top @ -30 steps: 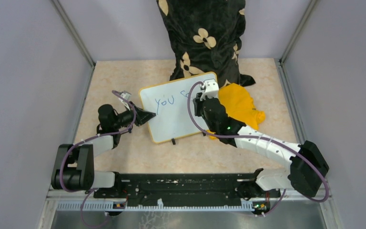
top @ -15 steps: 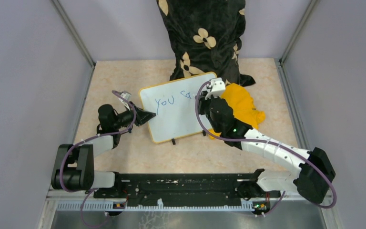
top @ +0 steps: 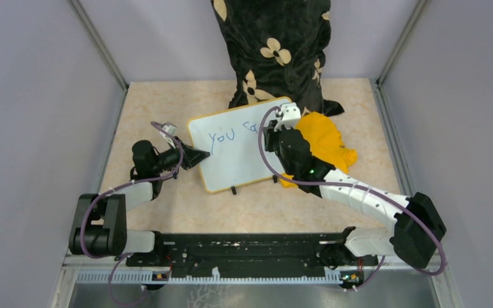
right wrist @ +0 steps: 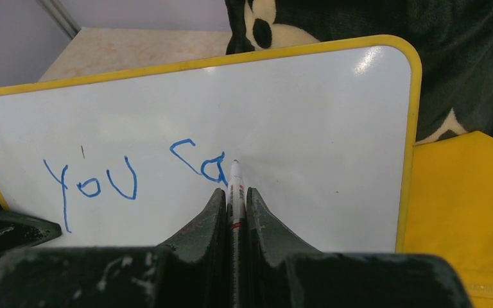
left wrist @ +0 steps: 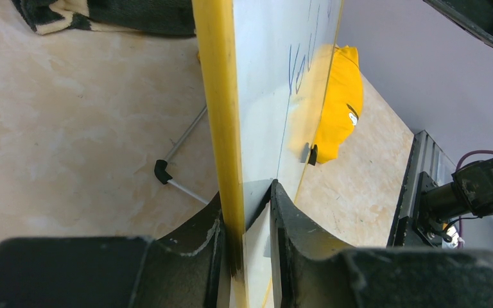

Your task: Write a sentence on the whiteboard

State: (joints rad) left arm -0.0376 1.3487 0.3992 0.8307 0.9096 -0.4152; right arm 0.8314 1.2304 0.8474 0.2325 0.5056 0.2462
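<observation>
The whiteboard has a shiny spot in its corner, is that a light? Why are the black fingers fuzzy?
Right wrist view: probably a light's glare on the glossy whiteboard, top right; the fingers are too near the lens, so blurred, while the blue writing is sharp. Left wrist view: the board mirrors the yellow cloth.

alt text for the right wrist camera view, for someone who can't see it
The right gripper holds a marker with its tip against the whiteboard, beside blue writing that reads "you ca". A yellow cloth lies right of the board, dark flowered fabric behind it.
</observation>
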